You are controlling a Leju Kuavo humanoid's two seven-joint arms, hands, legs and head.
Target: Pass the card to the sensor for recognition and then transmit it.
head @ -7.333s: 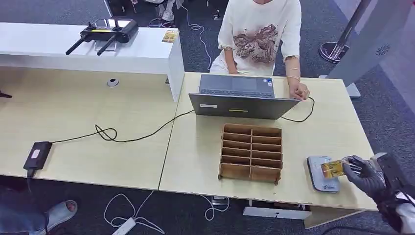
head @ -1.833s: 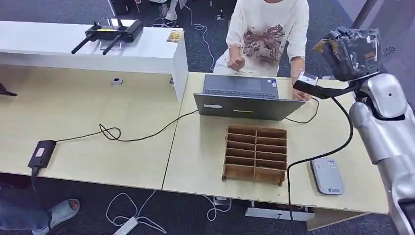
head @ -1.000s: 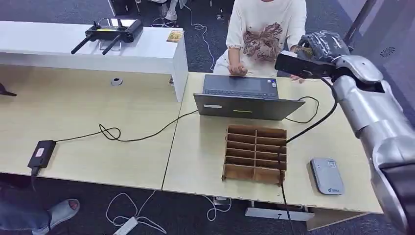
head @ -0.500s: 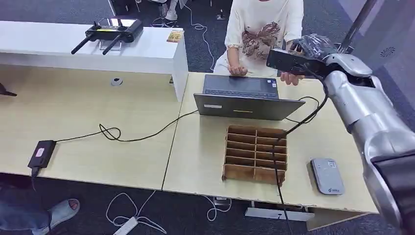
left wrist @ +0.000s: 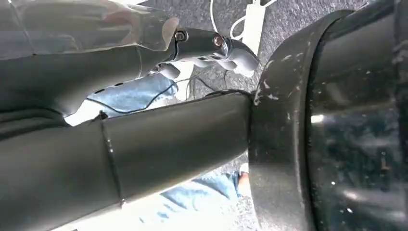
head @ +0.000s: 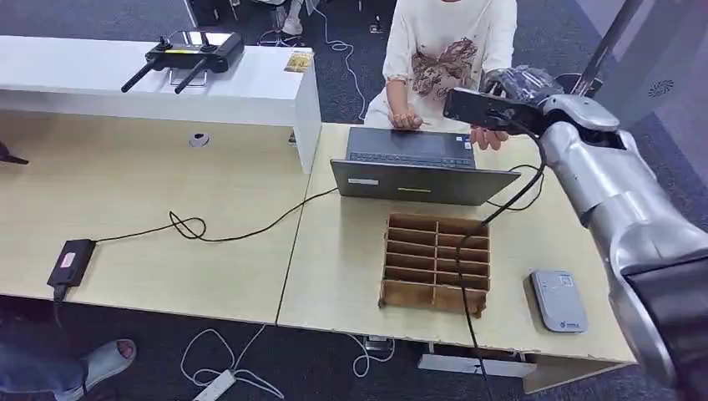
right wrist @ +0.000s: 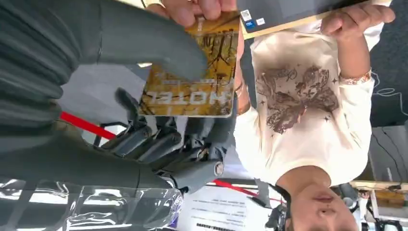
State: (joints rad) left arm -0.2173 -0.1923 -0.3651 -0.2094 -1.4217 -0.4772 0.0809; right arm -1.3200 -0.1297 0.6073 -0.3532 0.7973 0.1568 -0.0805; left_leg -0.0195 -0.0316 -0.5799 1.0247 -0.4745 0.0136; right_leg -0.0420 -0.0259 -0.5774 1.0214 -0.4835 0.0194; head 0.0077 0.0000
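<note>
Now at the handover stage, judging by layout. Right robot hand (head: 522, 83) raised toward 1 o'clock of the head view, beyond the far edge of the tabletop (head: 334, 259), above the back right corner of the laptop (head: 417, 167). Thumb and dark fingers (right wrist: 159, 139) spread open at a gold card (right wrist: 192, 77) marked HOTEL, seen from the right wrist. Person's hand (right wrist: 192, 9) already pinching the card's far edge; second person's hand (head: 488, 138) resting near the laptop corner. Card thus in the person's hand, release already made. Sensor (head: 558, 299), a grey pad, lying at 4 o'clock on the tabletop, just right of the cardboard divider box (head: 432, 263), well apart from the card. Recognition step judged done or skipped, not provable from these views; transmit step nearly complete. Remaining: withdraw arm clear of laptop and cable (head: 234, 234). Left robot hand (left wrist: 211, 45) hanging low by dark body parts, fingers blurred; hand open.
</note>
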